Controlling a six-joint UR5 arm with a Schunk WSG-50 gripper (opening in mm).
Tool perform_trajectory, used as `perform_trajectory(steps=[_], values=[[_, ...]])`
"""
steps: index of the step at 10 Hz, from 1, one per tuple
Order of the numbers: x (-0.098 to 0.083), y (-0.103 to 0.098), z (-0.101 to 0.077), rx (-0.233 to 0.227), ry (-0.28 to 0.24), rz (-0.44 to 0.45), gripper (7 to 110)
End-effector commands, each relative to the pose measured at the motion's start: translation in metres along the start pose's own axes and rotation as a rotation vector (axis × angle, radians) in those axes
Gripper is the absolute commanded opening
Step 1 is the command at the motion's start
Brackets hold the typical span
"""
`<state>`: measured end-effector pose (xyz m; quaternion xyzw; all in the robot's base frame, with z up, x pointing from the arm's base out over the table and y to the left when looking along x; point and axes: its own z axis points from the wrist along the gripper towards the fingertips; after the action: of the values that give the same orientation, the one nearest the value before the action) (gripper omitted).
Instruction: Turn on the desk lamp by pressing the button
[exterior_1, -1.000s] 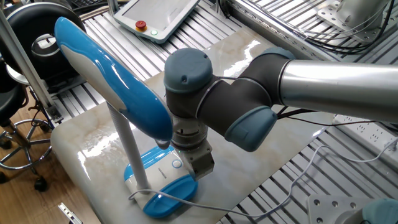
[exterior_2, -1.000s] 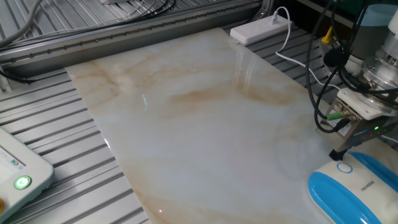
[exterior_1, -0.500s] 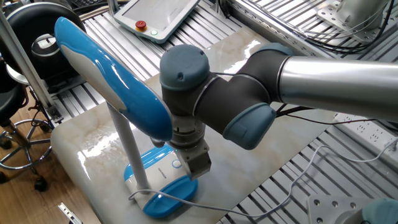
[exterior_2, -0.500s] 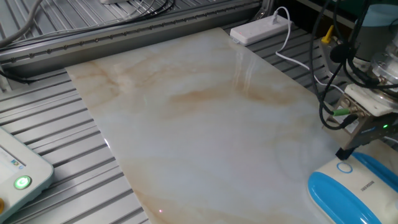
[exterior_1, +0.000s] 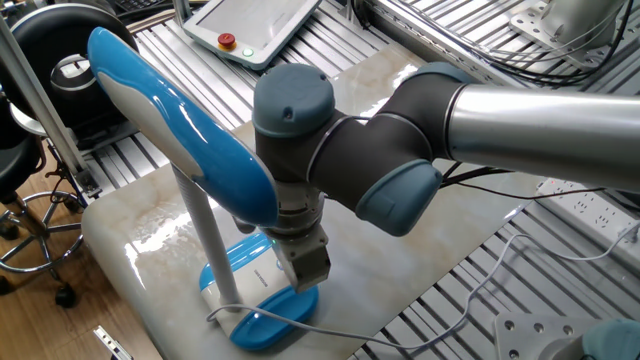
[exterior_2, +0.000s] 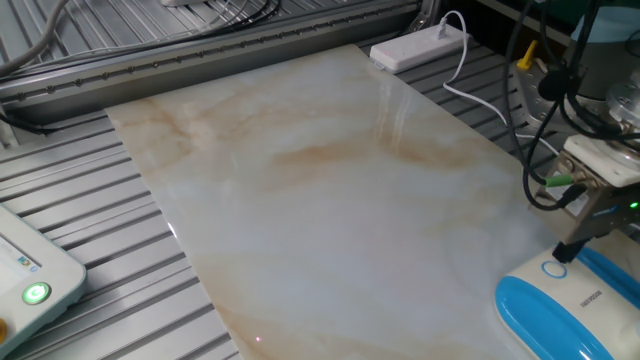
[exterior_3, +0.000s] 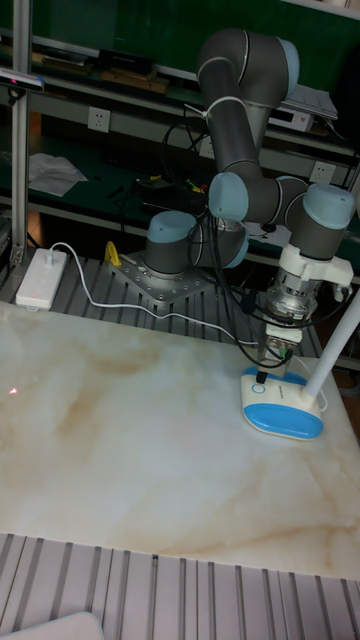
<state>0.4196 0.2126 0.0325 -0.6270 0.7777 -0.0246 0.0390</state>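
Note:
The desk lamp stands at the corner of the marble table. Its long blue-and-white head tilts over a slim white stem, and its oval base lies flat. The button is a small ringed disc at the base's white end. My gripper hangs wrist-down just above the base, with its dark tip close beside the button. From the one fixed view the gripper hides the button. No view shows the gap between the fingertips. The lamp head looks unlit.
A thin white cord trails from the base across the table corner. A white power strip lies at the far edge. A teach pendant with a red button sits on the metal slats, and an office chair stands beside the table.
The gripper has slid sideways over the lamp base, rightward in the other fixed view, ending nearer the button. The lamp has not moved.

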Motion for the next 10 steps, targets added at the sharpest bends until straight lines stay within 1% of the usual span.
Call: perform_trajectory(steps=[1,10], values=[[-0.0065,-0.0013,0.0007,-0.006,-0.027,0.014,7],[-0.0035,-0.0051,0.0095,0.002,-0.023,0.012,7]])
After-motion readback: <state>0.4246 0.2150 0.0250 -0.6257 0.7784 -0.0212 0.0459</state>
